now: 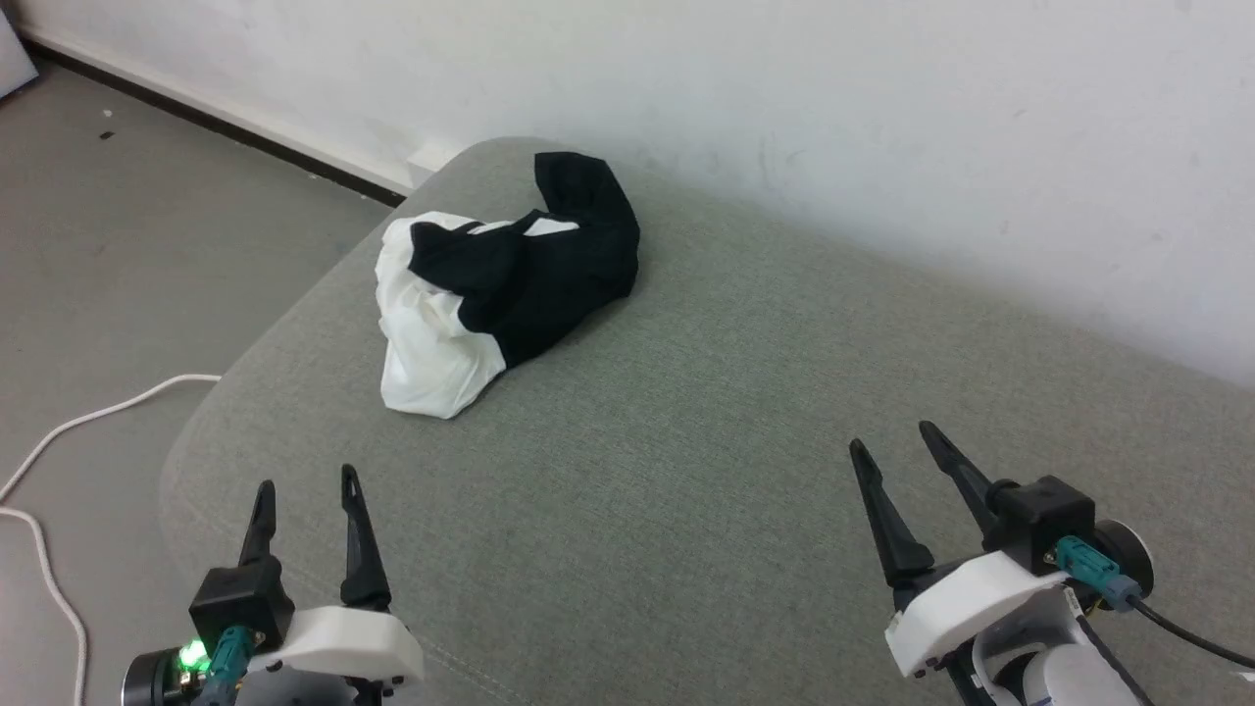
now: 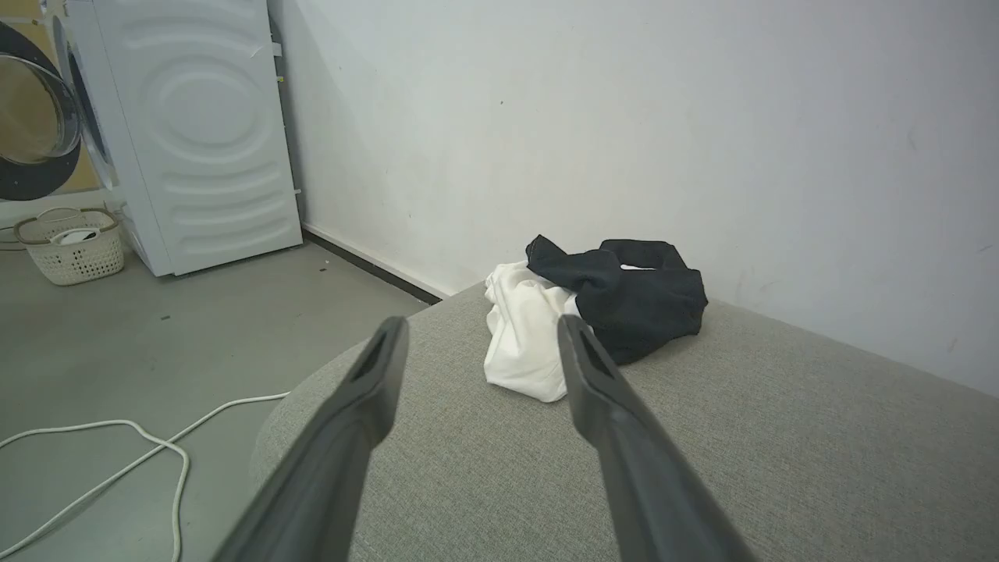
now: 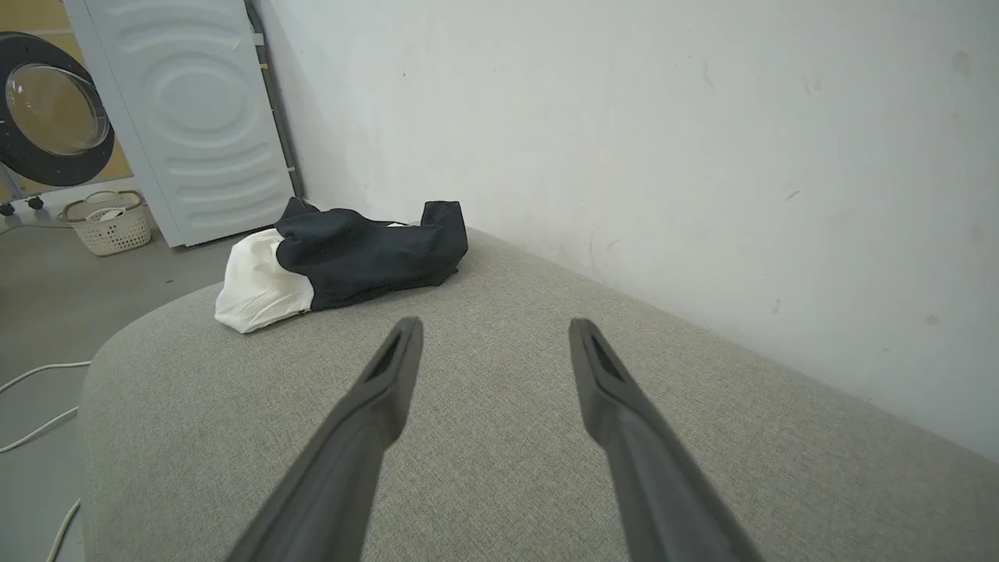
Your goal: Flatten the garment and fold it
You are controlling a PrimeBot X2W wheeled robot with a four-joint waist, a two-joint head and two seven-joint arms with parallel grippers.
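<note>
The garment [image 1: 500,294] lies crumpled in a heap near the far left corner of the grey-green cushioned surface [image 1: 706,441], black cloth bunched over white. From the left wrist the garment [image 2: 593,312] sits just beyond the fingertips; from the right wrist the garment [image 3: 335,261] lies ahead to the left. My left gripper [image 1: 306,483] hovers open at the lower left, well short of the heap, nothing between its fingers. Over the surface's near right part my right gripper [image 1: 890,439] is open and empty too.
A white wall [image 1: 784,98] runs close behind the surface. Grey floor [image 1: 118,255] lies to the left, with a white cable [image 1: 59,431] looping beside the surface's edge. A washing machine [image 2: 195,133] and a wicker basket [image 2: 74,246] stand farther off along the wall.
</note>
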